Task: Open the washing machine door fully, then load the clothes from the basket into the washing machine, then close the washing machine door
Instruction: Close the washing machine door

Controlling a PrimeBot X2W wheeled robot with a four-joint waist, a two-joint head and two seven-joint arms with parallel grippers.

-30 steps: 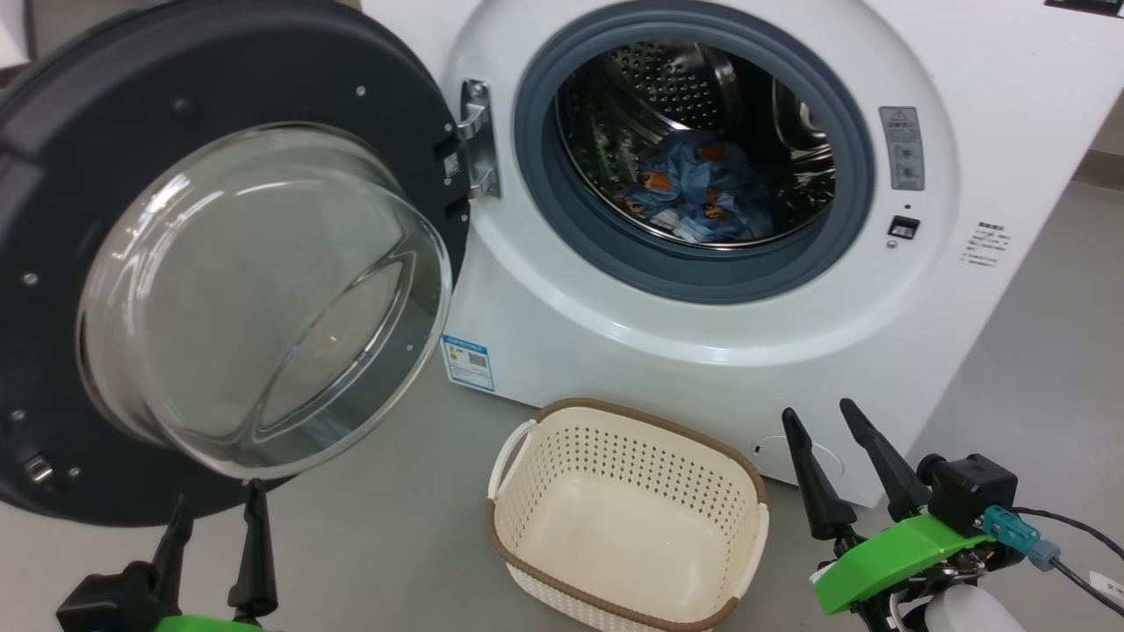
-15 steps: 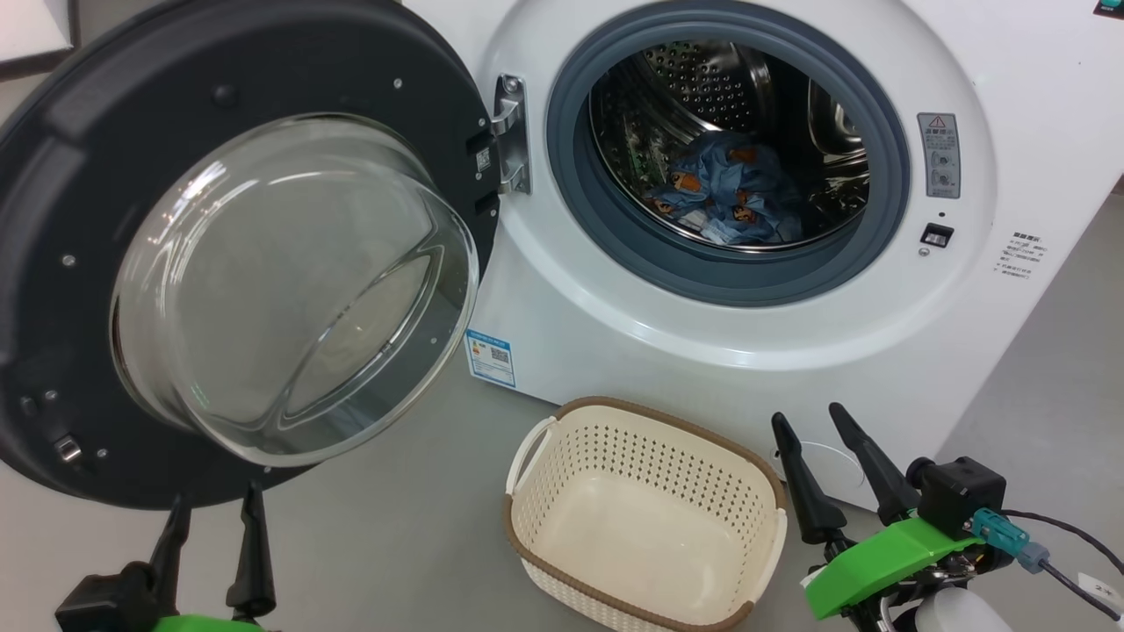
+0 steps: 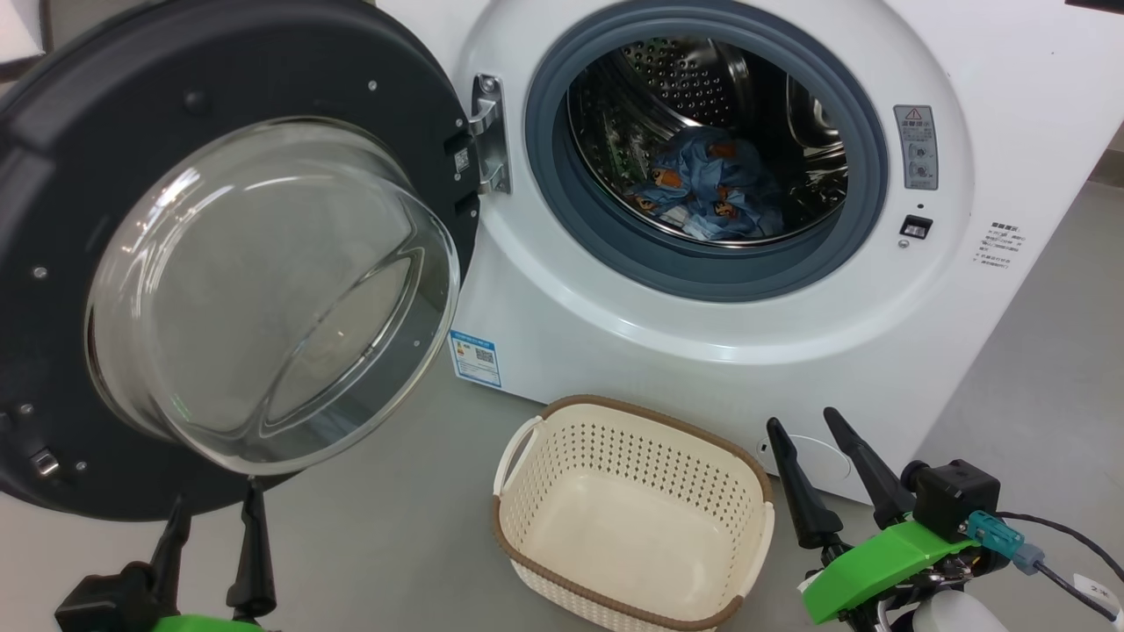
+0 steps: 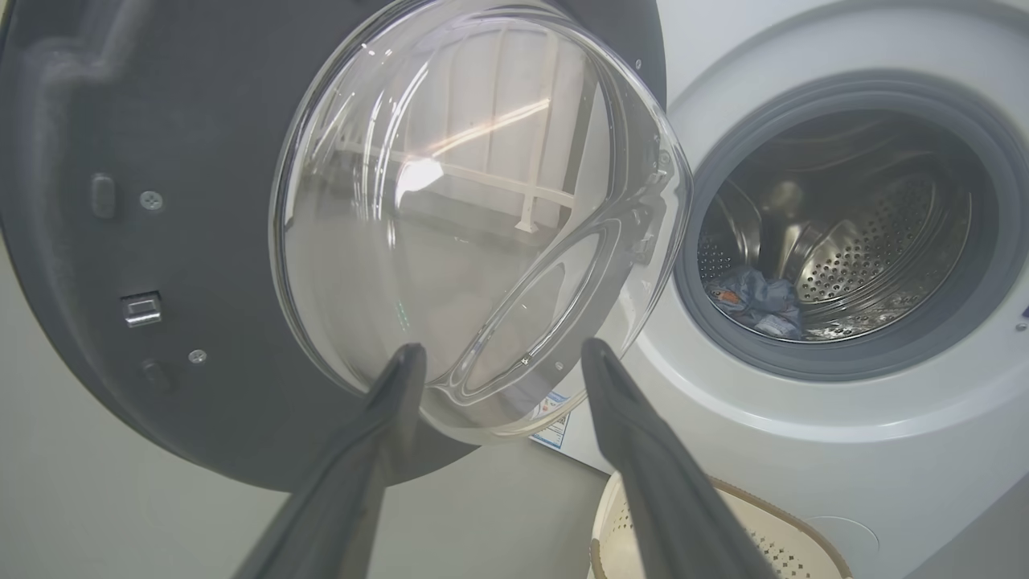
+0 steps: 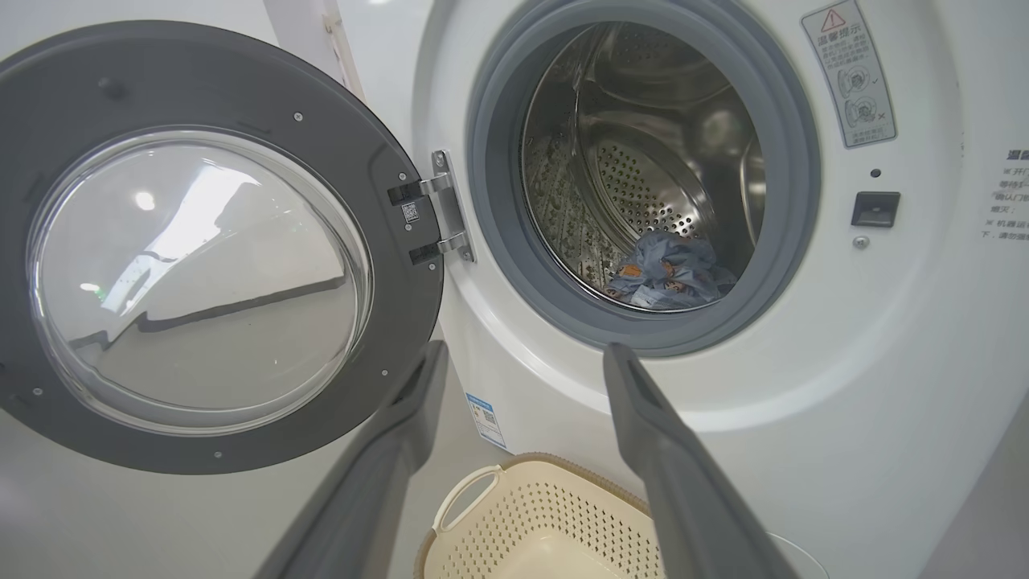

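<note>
Seen from the head, the washing machine (image 3: 615, 342) stands on the grey floor (image 3: 386, 527) with the washing machine door (image 3: 219, 53) swung wide to the left on its metal hinge (image 3: 490, 132). Its glass bowl (image 3: 263, 290) bulges toward the camera. The clothes (image 3: 707, 189), a blue bundle with orange prints, lie low in the steel drum (image 3: 676, 79) behind the grey gasket (image 3: 702, 272). The basket (image 3: 632, 412) sits on the floor just in front of the machine, below the opening, its bare cream bottom showing. A blue energy label (image 3: 475, 358) is stuck low on the machine's front, near the door's edge. The left gripper (image 3: 218, 500) hangs at the lower left beneath the door, its fingers spread and holding nothing. The right gripper (image 3: 801, 421) sits at the lower right just beside the basket, its fingers likewise parted and holding nothing.

From the left wrist, the two dark fingers stand wide apart with their tips in front of the bottom edge of the glass bowl; I cannot tell whether they touch it. The drum shows off to the right with the clothes at its bottom, and a corner of the basket shows at the lower right.

From the right wrist, the fingers are spread and point at the machine's white front under the opening. The basket lies between them at the bottom of the view, the clothes rest inside the drum above, and the door hangs open on the left.
</note>
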